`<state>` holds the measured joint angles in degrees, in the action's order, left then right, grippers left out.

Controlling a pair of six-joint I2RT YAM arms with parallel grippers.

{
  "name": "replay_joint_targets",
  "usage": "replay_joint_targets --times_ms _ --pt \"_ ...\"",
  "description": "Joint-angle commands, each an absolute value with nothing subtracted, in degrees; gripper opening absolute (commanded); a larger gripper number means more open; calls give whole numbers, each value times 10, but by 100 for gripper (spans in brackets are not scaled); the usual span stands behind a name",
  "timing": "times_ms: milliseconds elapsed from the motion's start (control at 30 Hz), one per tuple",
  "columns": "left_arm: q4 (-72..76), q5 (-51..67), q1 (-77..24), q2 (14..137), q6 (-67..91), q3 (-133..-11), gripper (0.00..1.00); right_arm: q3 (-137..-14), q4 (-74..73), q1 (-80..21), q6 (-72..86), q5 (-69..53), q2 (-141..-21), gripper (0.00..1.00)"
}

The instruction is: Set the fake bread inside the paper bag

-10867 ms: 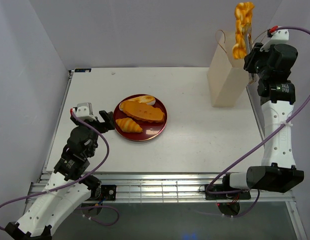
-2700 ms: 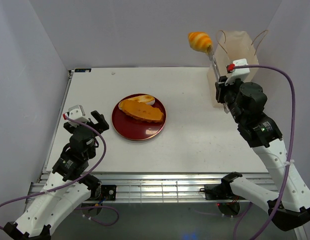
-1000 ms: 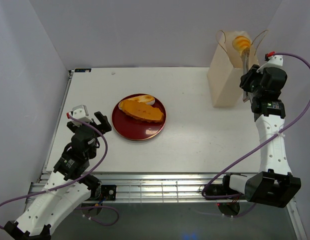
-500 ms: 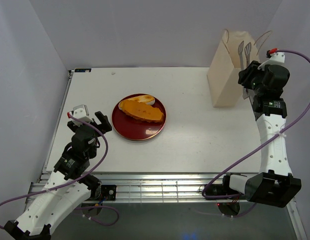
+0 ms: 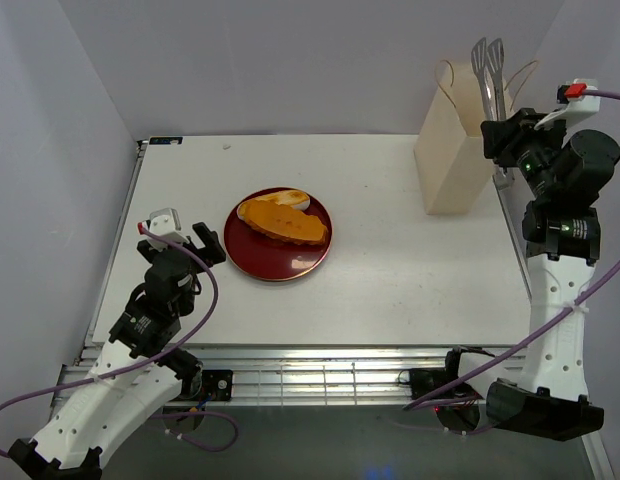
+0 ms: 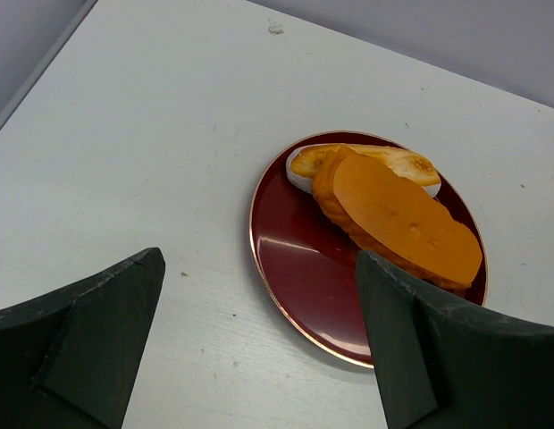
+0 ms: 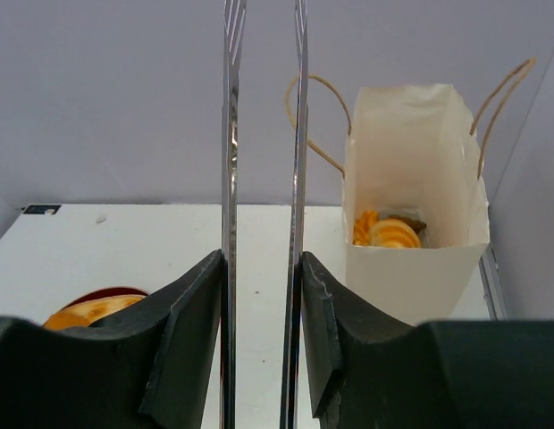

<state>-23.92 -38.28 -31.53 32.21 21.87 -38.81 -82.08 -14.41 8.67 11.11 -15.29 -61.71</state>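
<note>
Two pieces of fake bread, a long orange loaf [image 5: 285, 222] and a pale slice [image 5: 290, 198], lie on the dark red plate [image 5: 280, 268]. The left wrist view shows the same loaf [image 6: 402, 223] and slice [image 6: 398, 164]. The paper bag [image 5: 450, 150] stands upright at the back right. The right wrist view looks into the bag [image 7: 411, 268], where more golden bread [image 7: 389, 232] lies at the bottom. My right gripper [image 5: 500, 130] is shut on slim metal tongs [image 5: 488, 60], whose tips stand apart and empty above the bag. My left gripper [image 5: 212, 245] is open just left of the plate.
The table's right edge runs close behind the bag, and grey walls enclose the back and both sides. The plate [image 6: 304, 277] lies between my open left fingers in the left wrist view. A metal rail runs along the near edge.
The croissant held in the tongs over the bag a second ago is gone from them. The tongs have opened and risen, and the right arm has drawn back to the right. Left arm unmoved.
</note>
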Motion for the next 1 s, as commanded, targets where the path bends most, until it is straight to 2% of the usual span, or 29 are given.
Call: replay_joint_targets --times_ms 0,67,100,233,600,867,967 --pt "-228 -380 -317 317 213 -382 98 -837 -129 73 105 -195 -593 44" --pt "-228 -380 -317 317 212 -381 98 -833 -128 66 106 -207 -588 44" --pt "-227 -375 -317 318 210 -381 93 -831 -127 64 108 -225 -585 44" --pt "-227 -378 -317 325 210 -382 95 -809 -116 35 114 -269 -586 44" --pt "-227 -392 -317 335 211 -381 97 -723 -139 -235 19 -213 -603 43" --pt "-226 -396 -317 345 213 -381 97 -596 -100 -280 3 -256 -596 44" --pt "-225 -396 -317 346 214 -381 98 -522 -64 -289 14 -223 -571 44"
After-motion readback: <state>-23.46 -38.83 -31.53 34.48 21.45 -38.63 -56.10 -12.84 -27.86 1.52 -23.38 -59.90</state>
